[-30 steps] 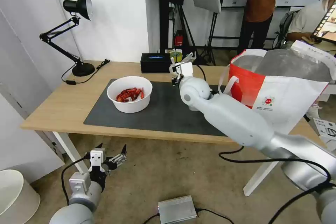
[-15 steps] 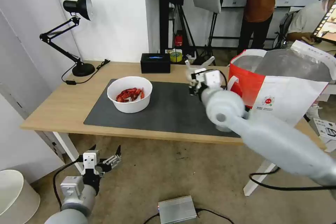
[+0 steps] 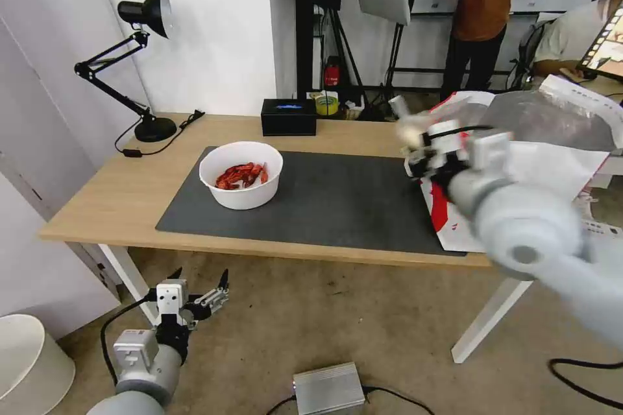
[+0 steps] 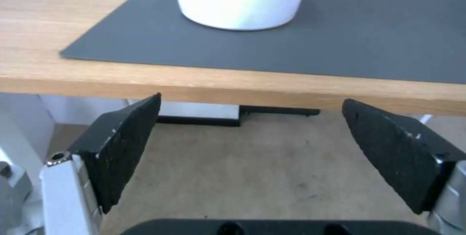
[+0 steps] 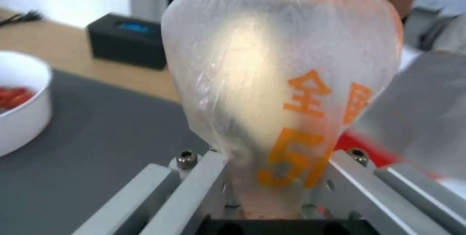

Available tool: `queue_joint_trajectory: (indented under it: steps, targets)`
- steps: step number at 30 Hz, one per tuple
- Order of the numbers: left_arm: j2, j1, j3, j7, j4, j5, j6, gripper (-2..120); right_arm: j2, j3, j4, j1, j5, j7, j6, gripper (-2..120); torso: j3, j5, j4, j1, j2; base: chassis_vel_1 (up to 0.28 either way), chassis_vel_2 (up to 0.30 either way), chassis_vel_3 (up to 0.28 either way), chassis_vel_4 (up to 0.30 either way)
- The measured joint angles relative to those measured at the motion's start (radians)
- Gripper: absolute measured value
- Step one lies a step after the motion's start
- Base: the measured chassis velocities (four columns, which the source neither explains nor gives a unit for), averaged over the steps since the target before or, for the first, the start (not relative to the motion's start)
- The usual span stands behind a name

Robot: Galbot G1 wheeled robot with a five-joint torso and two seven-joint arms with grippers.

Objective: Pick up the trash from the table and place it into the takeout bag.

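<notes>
- The right end effector [image 3: 415, 142] is up in the air at the near edge of the takeout bag [image 3: 551, 162]. Its fingers are closed tight on the neck of a small clear bag [image 5: 281, 82] with orange print — the bag puffs out past the fingertips.
- In the head view the small clear bag [image 3: 407, 130] is a pale blur just in front of the takeout bag's red panel, above the right end of the dark grey mat [image 3: 337, 201].
- The takeout bag stands at the right end of the tabletop [image 3: 97, 194], its top open and its silver lining showing.
- The white bowl [image 3: 241, 174] sits on the left part of the mat, with red shells inside.
- The left end effector [image 3: 195, 292] is held out in front of the front edge of the tabletop, a little above table height. Its two black pads [image 4: 121, 147] are spread wide apart — nothing is between them.
- A black box [image 3: 289, 117] sits at the back of the tabletop, and a black desk lamp [image 3: 139, 65] stands at the back left corner.
</notes>
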Motion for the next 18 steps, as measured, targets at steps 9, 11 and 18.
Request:
queue_joint_trajectory:
  steps: [9, 11, 18]
  targets:
    - [-0.003, 0.006, 0.011, 0.001, -0.024, -0.001, 0.002, 100, -0.056, 0.057, -0.021, 0.015, 0.049, 0.02, 0.018, 3, 0.0, 0.0, 0.0004, 0.0, 0.0, 0.0, 0.0, 0.0, 0.0]
    - [0.0, 0.006, 0.011, 0.001, -0.026, -0.002, 0.002, 100, -0.056, 0.066, -0.062, 0.022, 0.048, 0.009, 0.023, 3, 0.0, 0.0001, 0.0004, 0.0, 0.0, 0.0, 0.0, 0.0, 0.0]
    - [0.005, -0.011, 0.022, 0.002, -0.025, -0.006, 0.002, 100, -0.055, 0.063, -0.155, 0.059, 0.043, -0.01, 0.023, 3, 0.0, 0.0001, 0.0006, 0.0, 0.0, 0.0, 0.0, 0.0, 0.0]
